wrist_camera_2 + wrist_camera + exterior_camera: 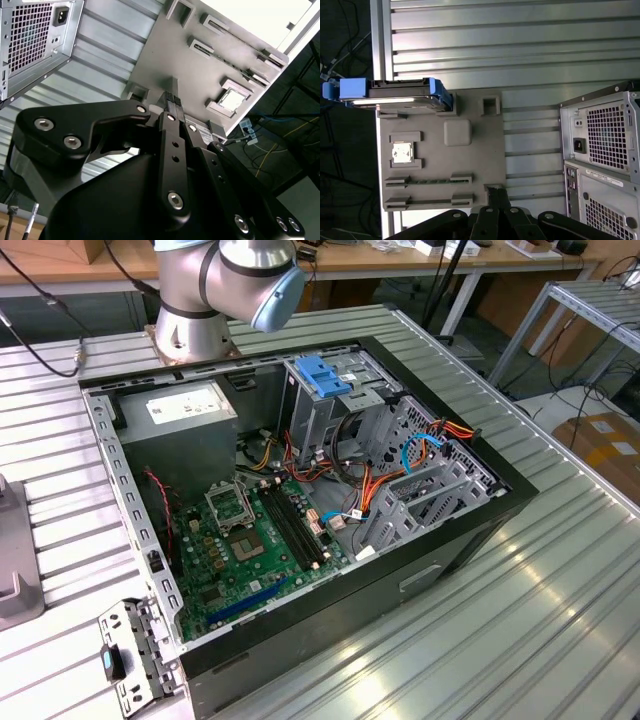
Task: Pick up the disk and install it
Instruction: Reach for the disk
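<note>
Disk (pixel 395 94) w/ blue frame, on edge in grey tray (pixel 480 165).

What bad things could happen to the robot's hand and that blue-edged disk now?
The disk stands at the grey tray's end, beside the table edge; a clumsy nudge from the hand might knock it off. In the exterior view, loose wires crowd the open computer case, so the disk could snag there.
</note>
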`<action>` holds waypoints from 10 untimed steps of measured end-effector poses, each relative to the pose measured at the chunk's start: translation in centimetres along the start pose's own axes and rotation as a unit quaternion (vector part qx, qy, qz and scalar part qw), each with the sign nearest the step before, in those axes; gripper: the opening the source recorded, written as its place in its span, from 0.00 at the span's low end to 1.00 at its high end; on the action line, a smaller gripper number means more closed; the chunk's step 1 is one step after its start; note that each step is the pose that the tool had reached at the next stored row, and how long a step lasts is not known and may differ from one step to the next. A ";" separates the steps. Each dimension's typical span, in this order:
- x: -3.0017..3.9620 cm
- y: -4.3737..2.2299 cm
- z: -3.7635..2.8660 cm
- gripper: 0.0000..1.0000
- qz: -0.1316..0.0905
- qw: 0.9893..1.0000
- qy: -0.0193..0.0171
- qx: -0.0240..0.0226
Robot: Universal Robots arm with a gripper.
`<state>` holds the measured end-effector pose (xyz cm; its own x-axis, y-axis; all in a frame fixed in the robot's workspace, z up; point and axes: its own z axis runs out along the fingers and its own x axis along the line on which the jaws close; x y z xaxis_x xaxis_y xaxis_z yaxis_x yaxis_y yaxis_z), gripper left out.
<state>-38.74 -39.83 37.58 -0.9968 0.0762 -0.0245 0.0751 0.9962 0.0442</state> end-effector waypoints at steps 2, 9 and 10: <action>0.05 0.00 0.01 0.10 0.000 1.000 0.000 0.000; 0.31 -0.02 0.04 0.10 0.000 1.000 0.000 0.000; 0.35 -0.03 0.04 0.10 0.000 1.000 0.000 0.000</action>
<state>-39.08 -39.83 37.53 -0.9968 0.0762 -0.0245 0.0751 0.9962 0.0442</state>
